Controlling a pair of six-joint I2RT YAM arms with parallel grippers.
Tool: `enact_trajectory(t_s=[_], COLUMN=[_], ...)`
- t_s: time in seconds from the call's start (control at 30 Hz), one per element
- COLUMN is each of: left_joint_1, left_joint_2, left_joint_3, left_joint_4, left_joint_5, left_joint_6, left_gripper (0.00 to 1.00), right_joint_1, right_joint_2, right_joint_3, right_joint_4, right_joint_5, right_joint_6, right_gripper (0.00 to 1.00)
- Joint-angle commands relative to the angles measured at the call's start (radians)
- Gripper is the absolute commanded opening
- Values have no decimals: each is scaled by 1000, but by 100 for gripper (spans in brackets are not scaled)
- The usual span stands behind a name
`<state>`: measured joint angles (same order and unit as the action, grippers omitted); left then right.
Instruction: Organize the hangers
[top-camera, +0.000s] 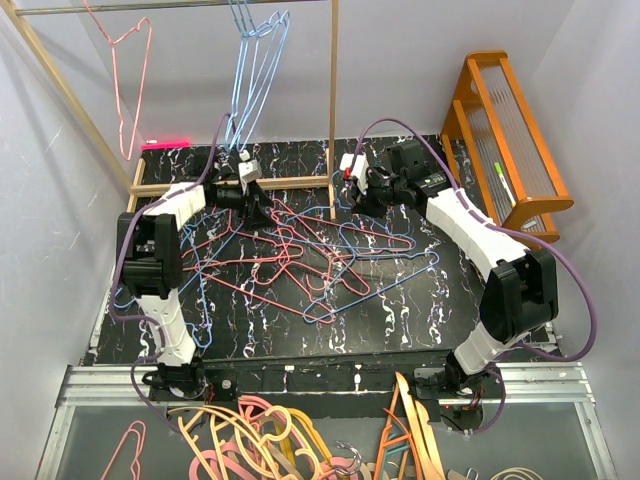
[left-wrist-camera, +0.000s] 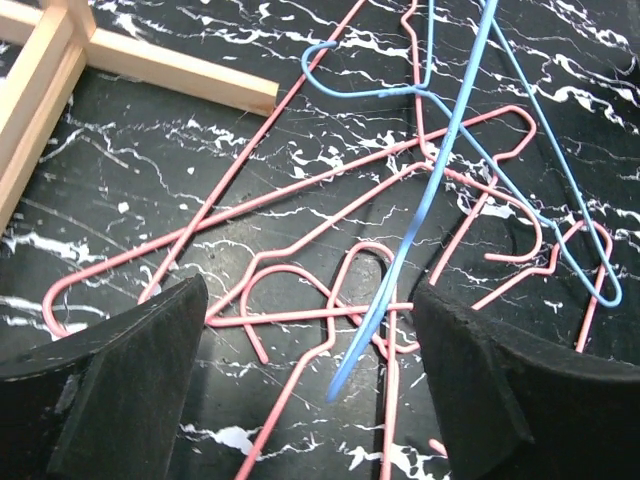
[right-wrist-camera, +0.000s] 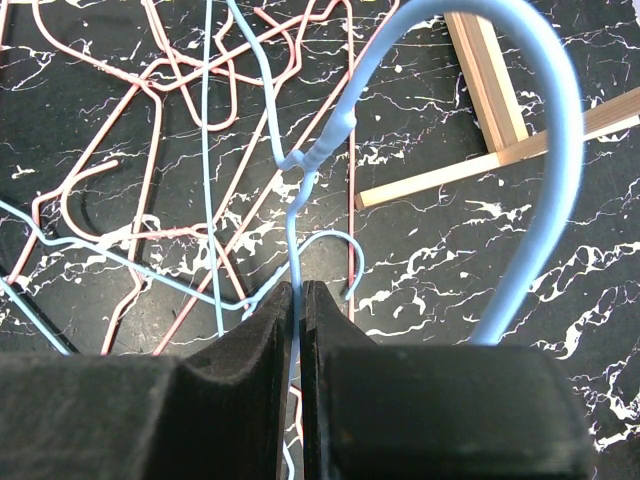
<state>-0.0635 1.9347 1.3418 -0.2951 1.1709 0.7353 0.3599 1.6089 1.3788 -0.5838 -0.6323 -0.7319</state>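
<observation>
The black, white-veined marble-look tabletop (top-camera: 420, 320) fills the middle of the top view, with one pale square-section wooden rack frame (top-camera: 333, 110) at its upper left and one orange slatted wooden stand (top-camera: 505, 150) at upper right. One pink-red wire hanger (top-camera: 128, 80) and about three light blue ones (top-camera: 258, 70) hang from the top rail, while a tangle of thin triangular wire hangers (top-camera: 300, 255), pink-red and blue and too interlaced to count, lies mid-table. The left gripper (left-wrist-camera: 310, 330) is released above that tangle, its two black padded fingers apart. The right gripper (right-wrist-camera: 297, 300) is clenched on the wire of one light blue hanger (right-wrist-camera: 330, 135).

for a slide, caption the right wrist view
Right end effector shut on a light blue wire hanger over tangled pink-red hangers
</observation>
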Motion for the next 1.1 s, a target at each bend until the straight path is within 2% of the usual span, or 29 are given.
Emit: enact_trajectory(t_s=[0.0,0.13,0.2,0.27,0.33,0.47,0.5,0.57,0.6,0.7,0.73,0.77,0.83,0.87,0.93,1.07], left_joint_1=[-17,-22,-25,-32,-36,-44,-45,-50,-55,-58,-58,-58,-58,-57,-54,-47], left_joint_2=[65,164,202,225,218,159,148,135,129,68,23,-33,-181,-260,-437,-740], left_joint_3=[161,282,314,327,317,251,241,240,245,221,191,152,38,-22,-140,-254], left_joint_4=[-432,-838,-987,-1070,-1064,-897,-862,-833,-833,-808,-741,-656,-422,-328,-220,-252], left_joint_5=[103,89,85,81,74,53,50,45,40,42,30,7,-85,-147,-252,-492], left_joint_6=[363,719,866,949,950,802,774,755,751,719,663,573,306,189,51,-146], left_gripper=[74,50,47,51,52,51,47,13,0,0,0,0,0,0,0,0], right_joint_1=[5,5,5,5,5,5,6,7,8,11,11,12,12,13,12,10], right_joint_2=[-53,-54,-52,-47,-42,-30,-28,-24,-22,-14,-11,-7,-2,-3,-13,-4], right_joint_3=[44,37,39,48,57,75,77,81,84,94,100,106,115,115,109,150], right_joint_4=[28,48,57,65,66,66,66,64,63,57,53,52,64,81,144,233], right_joint_5=[-22,-23,-22,-22,-25,-35,-36,-37,-38,-38,-39,-35,-16,-1,34,87], right_joint_6=[4,19,28,38,41,51,53,59,62,70,74,82,117,137,189,264], right_gripper=[8,8,8,8,8,8,8,8,8,9,15,32,82,96,98,99])
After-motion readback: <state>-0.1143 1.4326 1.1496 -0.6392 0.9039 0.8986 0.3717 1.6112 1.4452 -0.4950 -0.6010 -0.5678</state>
